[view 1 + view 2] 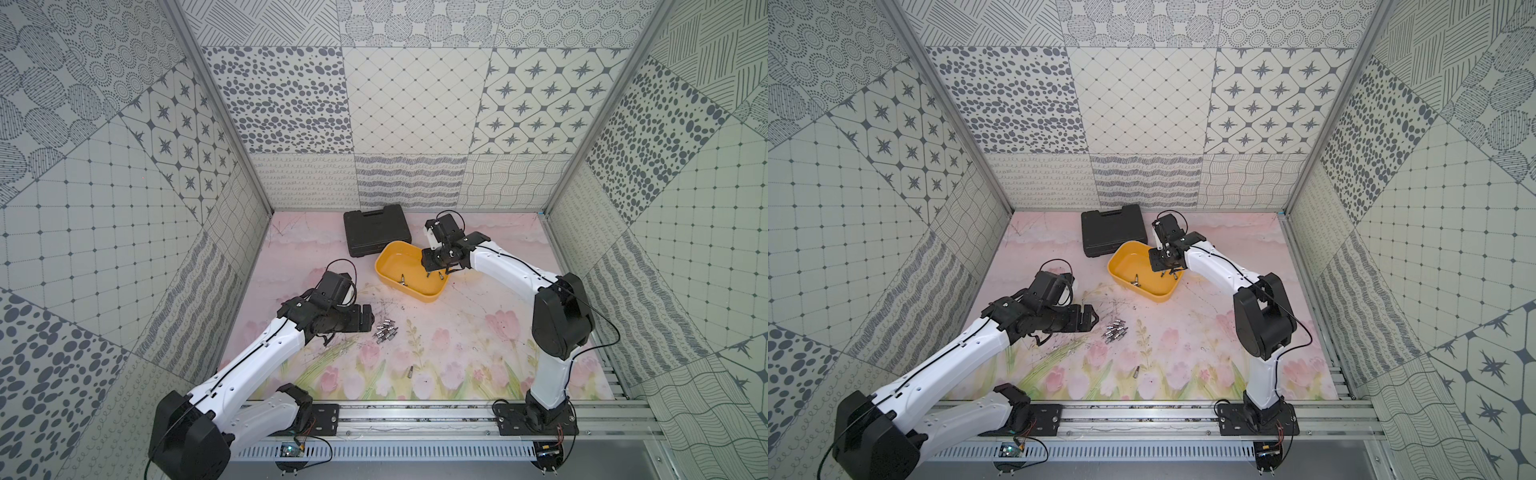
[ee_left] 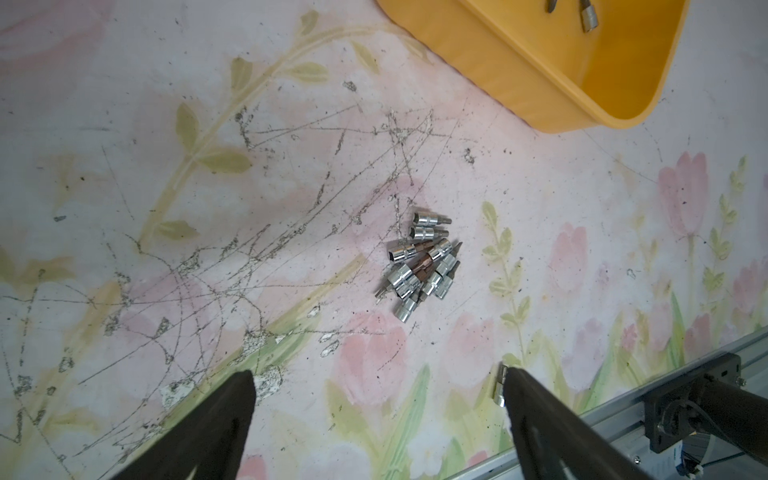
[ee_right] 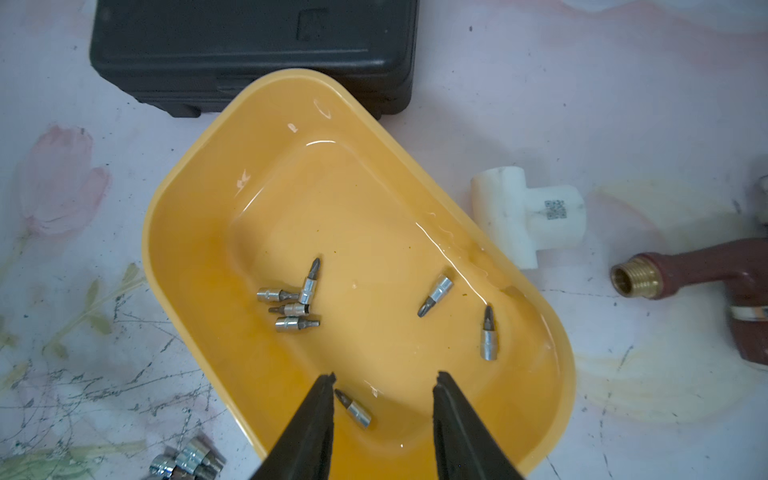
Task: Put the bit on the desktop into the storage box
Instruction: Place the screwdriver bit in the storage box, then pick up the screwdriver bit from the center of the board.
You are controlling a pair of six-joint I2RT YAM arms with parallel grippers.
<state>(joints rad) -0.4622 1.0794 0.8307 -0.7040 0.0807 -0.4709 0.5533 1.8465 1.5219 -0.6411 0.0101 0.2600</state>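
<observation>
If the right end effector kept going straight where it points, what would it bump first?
Likely the bit seen between the fingers of the right end effector, or the floor of the storage box; depth is unclear.

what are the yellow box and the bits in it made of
The storage box looks like glossy moulded plastic: smooth, with bright glints on its rounded walls. The bits look like polished steel, silvery and shiny, with duller grey tips.

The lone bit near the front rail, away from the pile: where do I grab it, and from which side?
Take the lone bit across its thick silver barrel, straight down from above. It lies flat on the desk with bare space on both sides, so the open left claw can probably straddle it crosswise.
</observation>
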